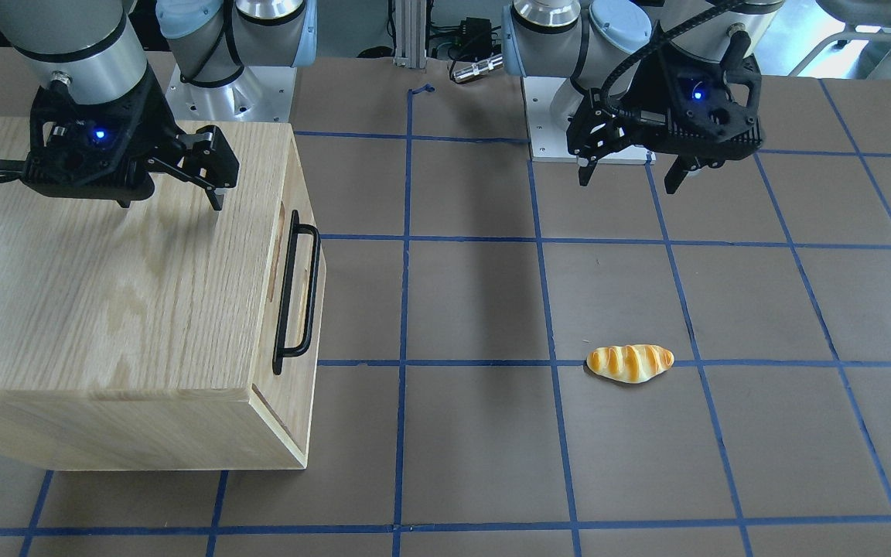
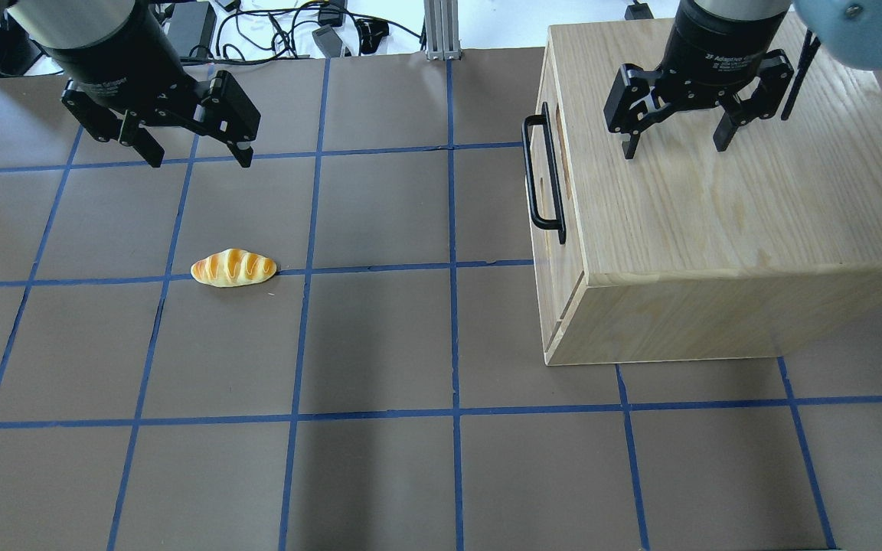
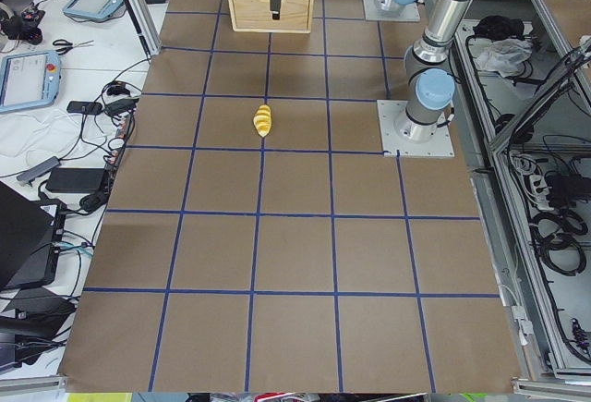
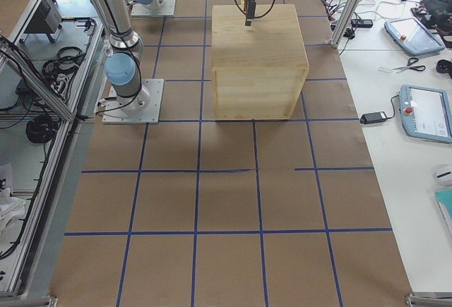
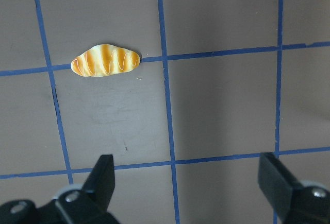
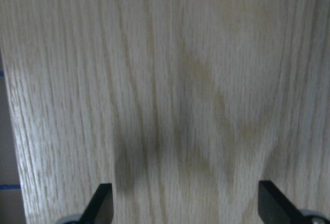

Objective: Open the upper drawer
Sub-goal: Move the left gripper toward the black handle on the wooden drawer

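The upper drawer [image 2: 552,180] is the top front panel of a light-wood cabinet [image 2: 717,222] and sits flush, shut. Its long black bar handle [image 2: 534,180] faces the table's middle; the drawer [image 1: 298,290] and handle [image 1: 285,309] also show in the front-facing view. My right gripper [image 2: 674,147] is open and empty above the cabinet's top, behind the handle; it also shows in the front-facing view [image 1: 171,203], and its wrist view [image 6: 188,206] sees mostly wood grain. My left gripper [image 2: 200,162] is open and empty above bare table, also seen from the front [image 1: 629,182] and from its wrist [image 5: 190,183].
A toy bread roll [image 2: 233,268] lies on the brown table near a blue tape line, in front of the left gripper; it also shows in the left wrist view [image 5: 105,60]. Blue tape marks a grid on the table [image 2: 410,344]. Cables lie beyond the far edge.
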Robot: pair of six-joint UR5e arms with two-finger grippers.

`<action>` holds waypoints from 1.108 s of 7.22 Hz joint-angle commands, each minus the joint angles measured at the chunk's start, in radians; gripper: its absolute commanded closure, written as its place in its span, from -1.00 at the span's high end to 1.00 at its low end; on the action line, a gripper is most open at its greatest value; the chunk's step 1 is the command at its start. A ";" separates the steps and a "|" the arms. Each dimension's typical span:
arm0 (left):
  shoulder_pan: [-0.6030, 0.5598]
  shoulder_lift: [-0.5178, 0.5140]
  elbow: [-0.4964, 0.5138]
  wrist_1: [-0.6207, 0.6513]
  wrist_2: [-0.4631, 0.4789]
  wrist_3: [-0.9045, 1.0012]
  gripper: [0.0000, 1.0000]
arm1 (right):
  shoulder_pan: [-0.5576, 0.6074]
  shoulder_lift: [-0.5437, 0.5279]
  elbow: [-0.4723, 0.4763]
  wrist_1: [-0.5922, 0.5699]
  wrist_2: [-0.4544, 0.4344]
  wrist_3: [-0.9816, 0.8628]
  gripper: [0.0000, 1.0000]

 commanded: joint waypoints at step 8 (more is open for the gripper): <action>-0.035 -0.052 0.001 0.082 -0.179 -0.175 1.00 | 0.000 0.000 0.000 0.000 0.000 0.001 1.00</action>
